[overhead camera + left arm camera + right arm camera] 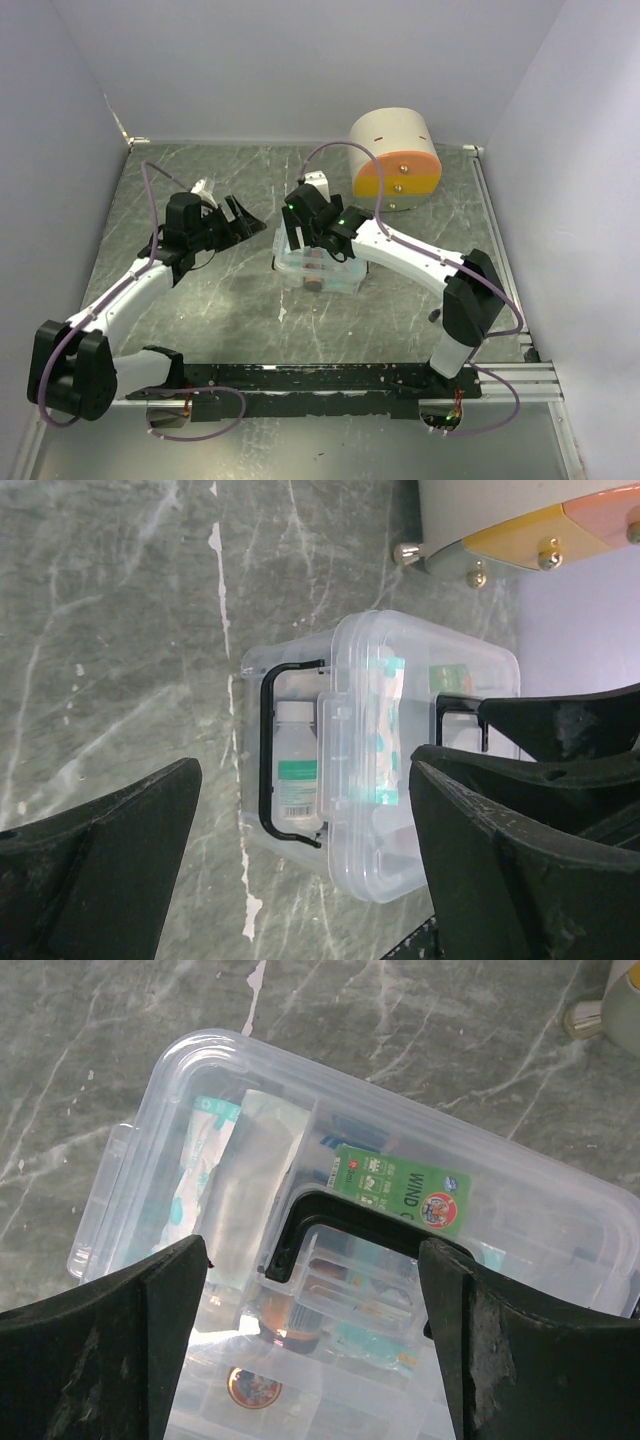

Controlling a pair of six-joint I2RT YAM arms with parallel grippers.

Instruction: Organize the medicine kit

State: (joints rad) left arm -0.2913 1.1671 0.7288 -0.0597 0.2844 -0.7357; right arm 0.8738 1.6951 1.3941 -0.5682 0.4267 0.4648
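Grey marbled table (230, 300) under medicine kit (338, 282) and rounded cabinet (395, 160)

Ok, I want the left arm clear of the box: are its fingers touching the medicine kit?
Apart. The top view shows bare table between the left gripper and the medicine kit; its fingers are open and hold nothing.

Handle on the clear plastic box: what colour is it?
The handle is black, clearest in the left wrist view.
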